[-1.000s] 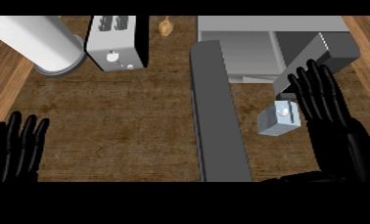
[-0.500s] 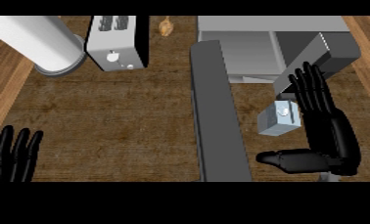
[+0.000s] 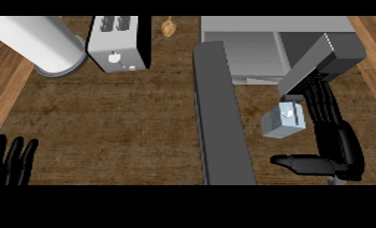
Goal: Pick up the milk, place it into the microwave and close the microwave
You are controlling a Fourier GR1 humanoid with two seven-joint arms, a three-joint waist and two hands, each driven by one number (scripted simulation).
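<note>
The brown wood-grain table [image 3: 110, 122] carries a grey box-shaped microwave [image 3: 249, 33] at its far edge, its long grey door [image 3: 220, 122] swung open toward the robot. In front of the microwave, just right of the door, stands the small pale blue-grey milk carton [image 3: 283, 122]. It appears upright, with its long axis vertical and its capped top facing up. The black right hand [image 3: 341, 145] is on the carton's side away from the door, fingers [image 3: 323, 105] straight alongside it and thumb [image 3: 297, 162] spread wide, clasping nothing. The black left hand [image 3: 16, 160] rests far left of the door. The step in hand looks like the pick-up; next, the fingers and thumb must curl round the carton before it can be lifted.
</note>
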